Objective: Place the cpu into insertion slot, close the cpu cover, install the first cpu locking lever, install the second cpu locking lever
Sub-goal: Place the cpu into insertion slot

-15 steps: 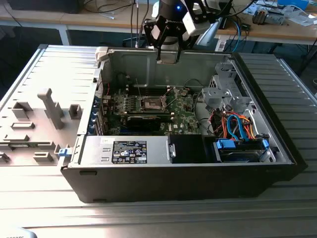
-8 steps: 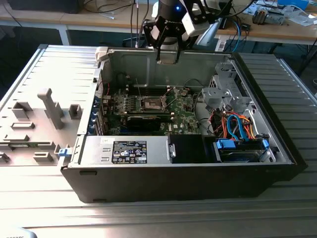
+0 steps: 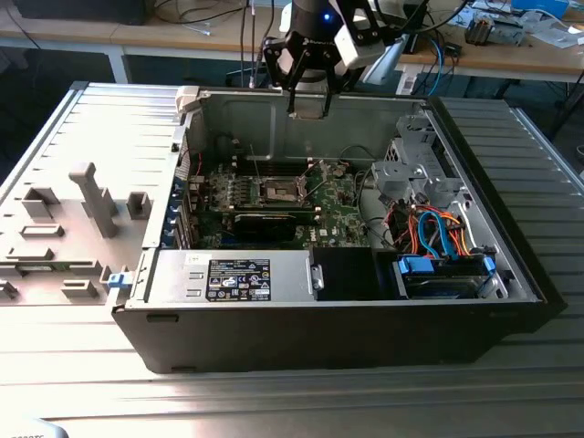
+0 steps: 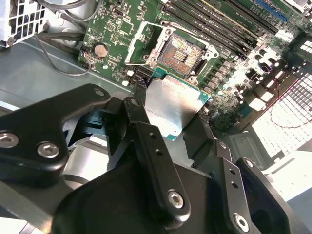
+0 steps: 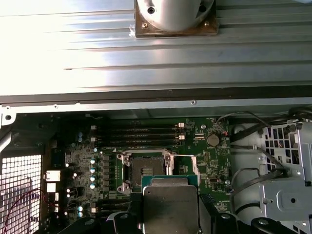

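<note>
The gripper (image 4: 168, 122) is clamped on the cpu (image 4: 173, 105), one finger on each side of its silvery top, on which no writing can be made out. Just beyond the fingertips lies the insertion slot (image 4: 183, 53), bare, with the cpu cover (image 4: 140, 45) swung open beside it. In the exterior view the gripper (image 3: 308, 102) hangs above the computer case (image 3: 474, 155); nearer the camera than the gripper, a silver-grey box (image 3: 239, 278) carries a label whose print is too small to read.
</note>
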Action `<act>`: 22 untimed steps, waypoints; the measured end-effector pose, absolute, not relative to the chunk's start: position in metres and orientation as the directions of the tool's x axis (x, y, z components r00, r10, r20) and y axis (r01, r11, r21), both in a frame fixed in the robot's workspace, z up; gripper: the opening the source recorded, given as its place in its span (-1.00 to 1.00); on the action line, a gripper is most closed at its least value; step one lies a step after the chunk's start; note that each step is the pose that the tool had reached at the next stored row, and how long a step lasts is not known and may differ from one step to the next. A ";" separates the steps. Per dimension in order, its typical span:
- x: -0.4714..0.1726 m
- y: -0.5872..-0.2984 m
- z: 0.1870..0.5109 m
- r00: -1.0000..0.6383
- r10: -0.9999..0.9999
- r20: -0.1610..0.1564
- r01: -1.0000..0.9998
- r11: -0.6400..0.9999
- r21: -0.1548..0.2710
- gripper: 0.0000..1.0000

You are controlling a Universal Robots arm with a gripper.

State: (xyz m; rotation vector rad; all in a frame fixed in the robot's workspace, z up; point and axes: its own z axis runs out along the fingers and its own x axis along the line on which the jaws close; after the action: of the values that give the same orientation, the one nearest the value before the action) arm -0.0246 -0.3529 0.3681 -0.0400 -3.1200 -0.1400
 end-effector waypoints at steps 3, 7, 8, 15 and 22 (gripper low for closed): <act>-0.025 -0.353 0.368 -1.000 0.025 0.019 0.026 0.996 0.089 0.09; -0.025 -0.353 0.365 -1.000 0.025 0.019 0.026 0.996 0.089 0.09; -0.025 -0.353 0.365 -1.000 0.025 0.019 0.026 0.996 0.089 0.09; -0.025 -0.353 0.363 -1.000 0.025 0.019 0.026 0.996 0.089 0.09; -0.026 -0.353 0.361 -1.000 0.025 0.019 0.026 0.996 0.089 0.09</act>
State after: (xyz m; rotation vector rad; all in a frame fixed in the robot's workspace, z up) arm -0.0256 -0.3529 0.3610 -0.0400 -3.1200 -0.1400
